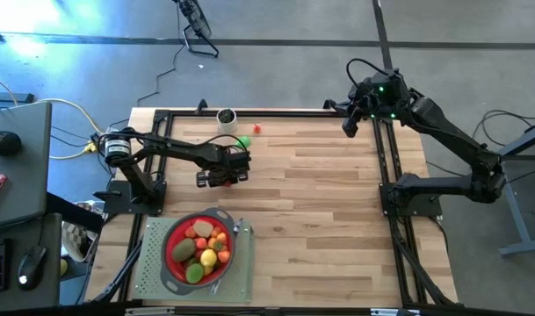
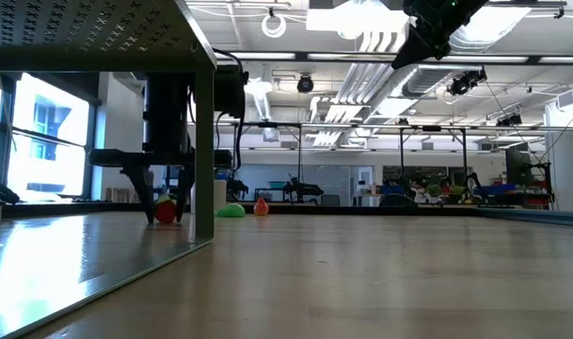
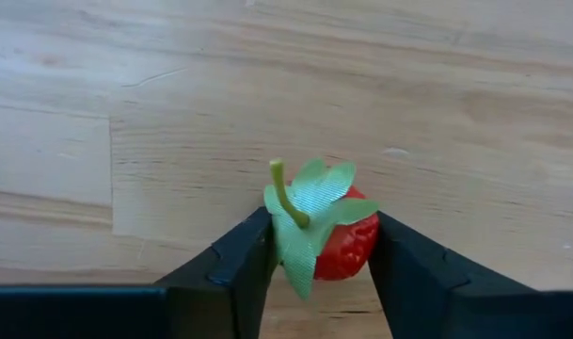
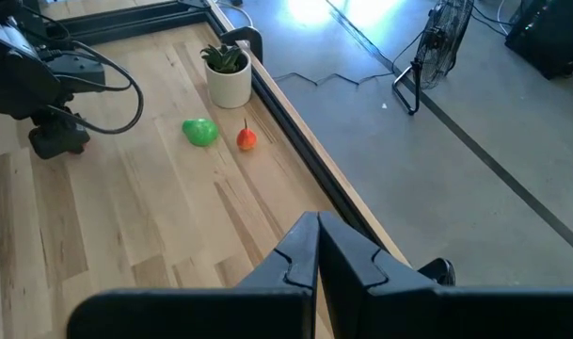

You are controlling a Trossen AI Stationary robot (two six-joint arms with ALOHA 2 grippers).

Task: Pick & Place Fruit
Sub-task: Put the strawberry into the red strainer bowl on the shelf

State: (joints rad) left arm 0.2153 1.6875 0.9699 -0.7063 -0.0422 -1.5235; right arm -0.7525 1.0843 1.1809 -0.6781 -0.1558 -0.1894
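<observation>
A red toy strawberry (image 3: 347,247) with a green leaf cap and stem sits on the wooden table, and my left gripper (image 3: 316,268) is shut on it from above, left of the table's middle (image 1: 221,178). The low view shows it at table level (image 2: 164,213). A green fruit (image 1: 242,141) and a small red-orange fruit (image 1: 256,129) lie loose near the far edge. Several fruits fill the red strainer (image 1: 168,250) at the near left. My right gripper (image 4: 317,247) hangs shut, high over the far right corner, holding nothing. My left gripper pinches the strawberry between its two fingers, pointing down from above. One finger (image 3: 244,268) lies against the leaf cap, the other against the red side (image 3: 369,235). The strawberry stands with its stem up, down at the table top.
A small potted plant in a white pot (image 1: 226,118) stands at the far edge beside the loose fruits. The strainer rests on a grey perforated metal stand. A black frame (image 1: 386,158) borders the table. Bare wood stretches across the middle and right.
</observation>
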